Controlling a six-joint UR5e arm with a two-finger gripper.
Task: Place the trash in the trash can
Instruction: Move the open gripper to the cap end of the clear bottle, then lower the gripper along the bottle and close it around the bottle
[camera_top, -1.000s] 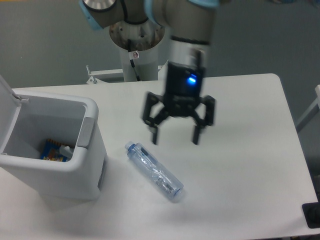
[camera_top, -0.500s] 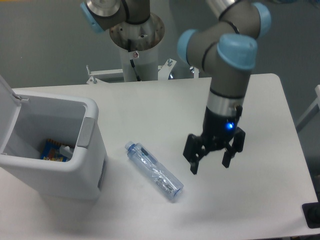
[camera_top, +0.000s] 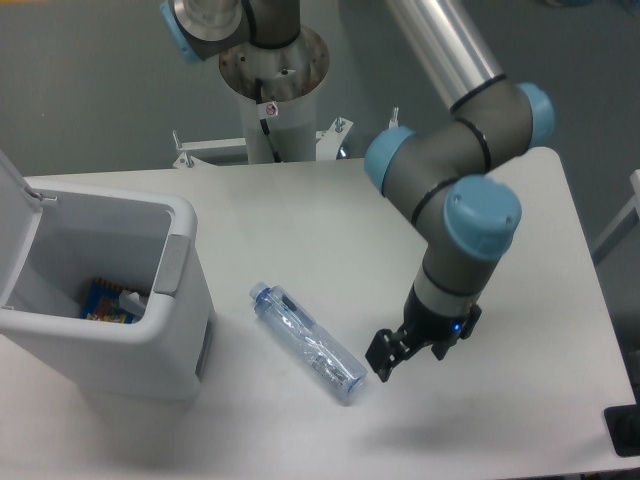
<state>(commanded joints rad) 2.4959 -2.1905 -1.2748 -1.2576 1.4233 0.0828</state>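
Observation:
A long crushed clear plastic bottle (camera_top: 306, 342), bluish with its cap toward the upper left, lies diagonally on the white table. It is the trash in view. The trash can (camera_top: 178, 215), a boxy white-grey bin with its flip lid up, stands to the bottle's left. My gripper (camera_top: 410, 356) hangs over the table just right of the bottle's lower end. Its fingers (camera_top: 381, 357) are spread and hold nothing. The nearer finger is still well higher than the bottle's end, apart from it.
Inside the bin lies a blue-and-orange snack wrapper (camera_top: 104, 300). The robot's base column (camera_top: 271, 75) rises at the table's back edge. A black object (camera_top: 625, 430) sits at the lower right corner, past the table's rounded edge.
The gripper has swung from above the table's middle to the right and down, then toward the front. It now hangs well above the table, to the right of the bottle's lower end. The bottle has not moved.

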